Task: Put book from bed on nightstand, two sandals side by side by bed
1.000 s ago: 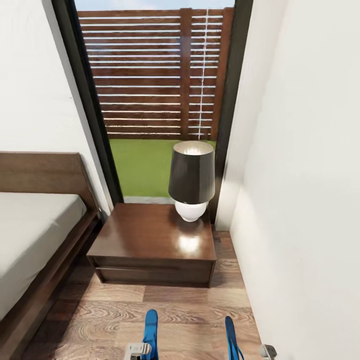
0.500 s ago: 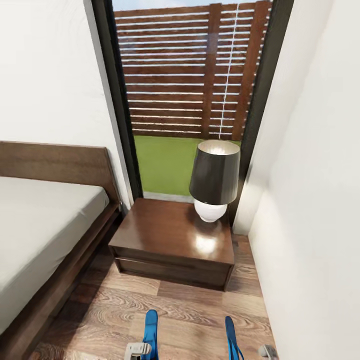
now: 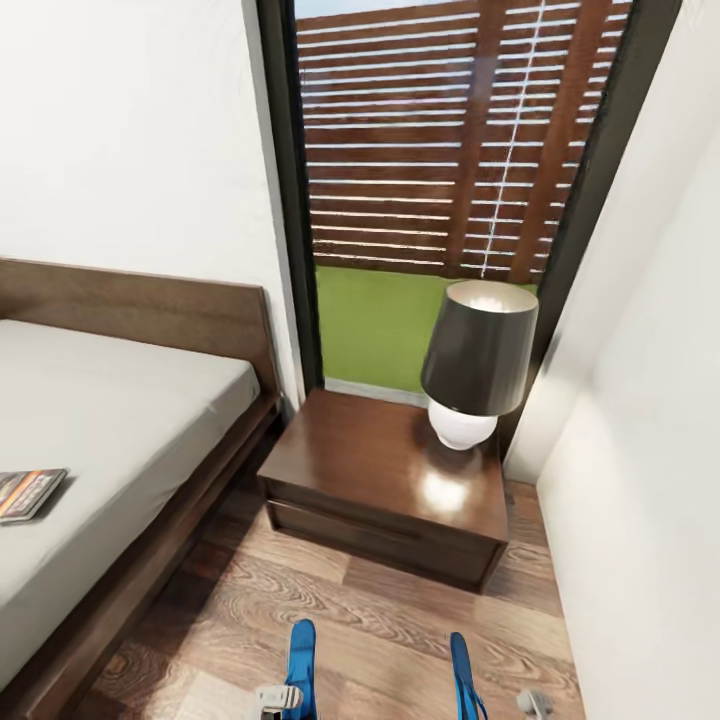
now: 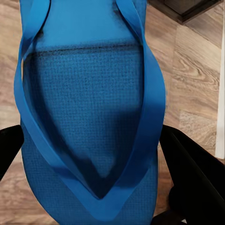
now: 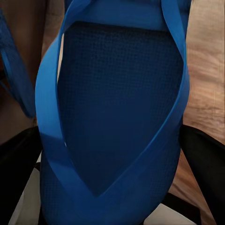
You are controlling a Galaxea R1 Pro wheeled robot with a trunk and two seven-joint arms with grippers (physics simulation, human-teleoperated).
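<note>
Currently both sandals are carried: left pincer (image 4: 93, 154) clamps one sandal (image 4: 89, 117), right pincer (image 5: 110, 159) the other sandal (image 5: 117, 108). Book (image 3: 28, 493) lies on the bed (image 3: 130, 400), beside which stands the nightstand (image 3: 370, 470); nothing placed yet.

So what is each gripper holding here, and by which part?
Each holds one flat bright-blue sandal by its side edges: left gripper on one, right gripper on the other.
</note>
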